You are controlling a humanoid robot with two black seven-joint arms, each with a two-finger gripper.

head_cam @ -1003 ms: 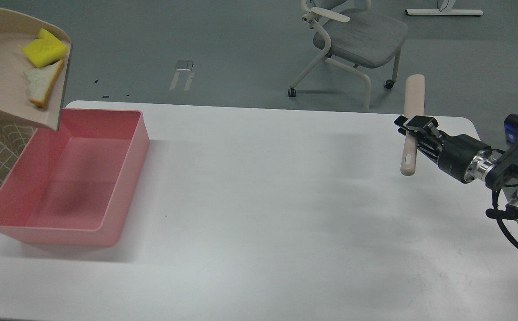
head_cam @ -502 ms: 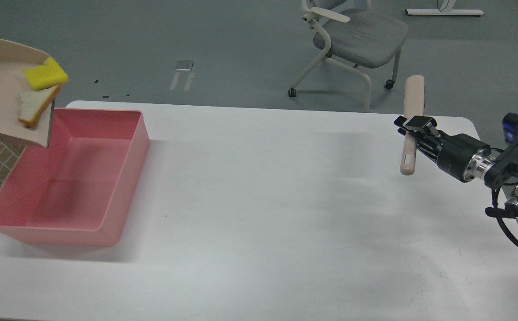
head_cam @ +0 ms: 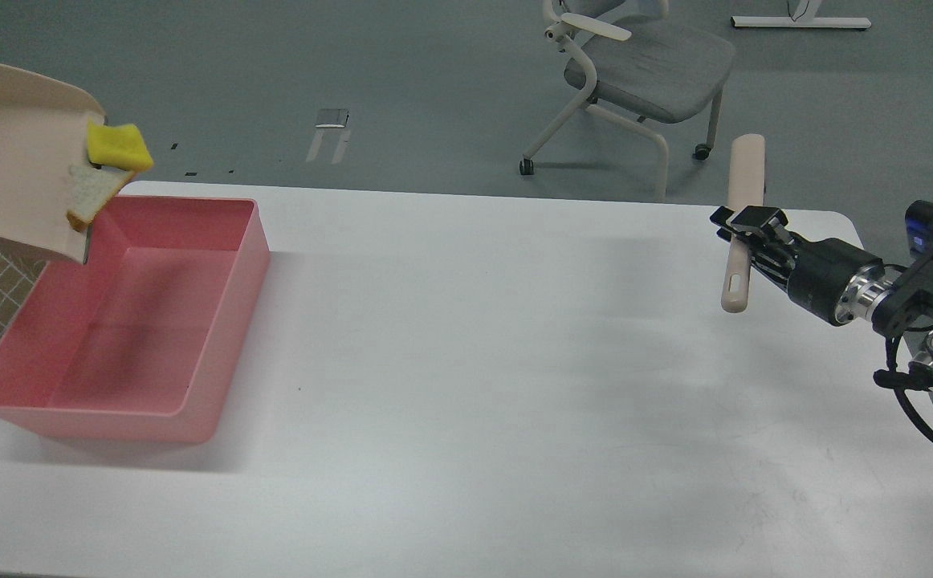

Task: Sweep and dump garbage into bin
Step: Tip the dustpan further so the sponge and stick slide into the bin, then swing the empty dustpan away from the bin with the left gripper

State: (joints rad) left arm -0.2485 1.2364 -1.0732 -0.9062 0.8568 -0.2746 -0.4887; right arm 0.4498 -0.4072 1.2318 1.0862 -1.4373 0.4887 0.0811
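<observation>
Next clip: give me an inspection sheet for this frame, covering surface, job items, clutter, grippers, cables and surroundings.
Surface: white table, bare apart from the pink bin.
Job's things: yellow sponge and bread slice at the lip of the tilted beige dustpan, above the bin's far left corner; nothing in the bin.
Clutter: nothing seen.
Grippers: right gripper shut on beige brush handle; left gripper out of view.
Cables: black cable loops by the right arm.
Surroundings: grey office chair on grey floor.
</observation>
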